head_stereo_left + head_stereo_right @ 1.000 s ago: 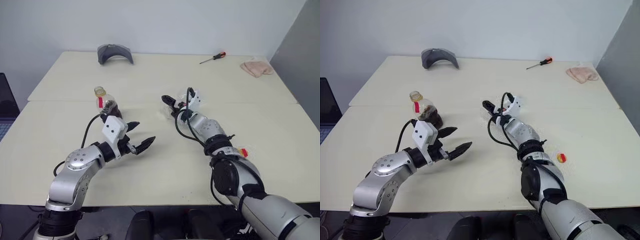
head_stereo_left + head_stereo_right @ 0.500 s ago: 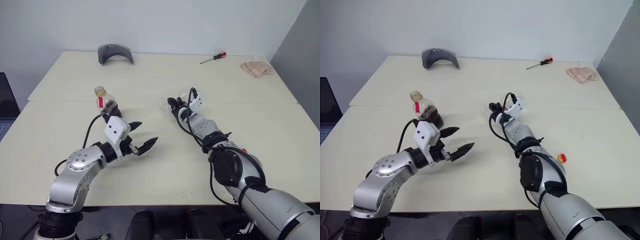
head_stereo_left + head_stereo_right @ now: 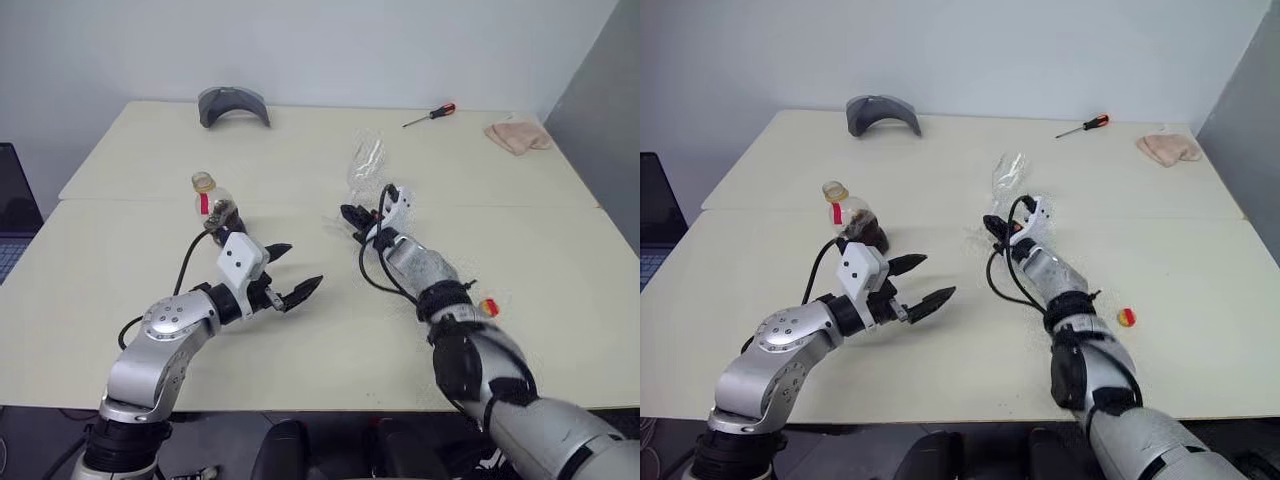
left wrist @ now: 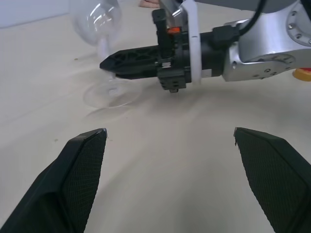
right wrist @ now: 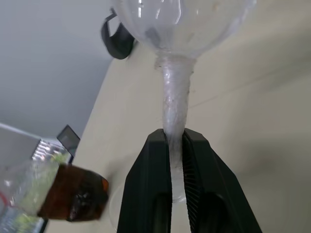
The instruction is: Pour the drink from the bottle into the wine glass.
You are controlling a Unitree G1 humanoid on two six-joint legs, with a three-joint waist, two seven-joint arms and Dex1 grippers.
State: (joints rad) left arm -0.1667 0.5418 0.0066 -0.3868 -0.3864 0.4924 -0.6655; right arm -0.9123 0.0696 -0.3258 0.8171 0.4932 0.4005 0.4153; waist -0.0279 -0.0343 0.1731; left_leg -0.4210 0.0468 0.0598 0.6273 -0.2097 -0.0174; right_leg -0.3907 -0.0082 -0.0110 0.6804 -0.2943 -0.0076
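Note:
The wine glass [image 3: 367,160] leans on the table at centre, its bowl up and tilted away and its foot [image 4: 109,94] on the surface. My right gripper [image 5: 173,141] is shut on its thin stem [image 5: 175,92], just above the foot. The bottle [image 3: 212,205] stands upright on the left with a red band at the neck, and the dark brown drink [image 3: 226,216] sits low inside it. My left gripper [image 3: 290,276] hovers open and empty in front of the bottle, pointing toward the glass and apart from both.
A grey curved object [image 3: 233,103] lies at the table's far edge, with a red-handled screwdriver [image 3: 428,115] and a beige cloth [image 3: 515,135] at the far right. A small red and yellow round thing [image 3: 488,306] rests beside my right forearm. A laptop [image 3: 15,215] sits off the left edge.
My right gripper has gone from open to shut on the glass stem and rolled. The glass bowl, low beside the gripper before, now stands raised. The left arm has hardly moved.

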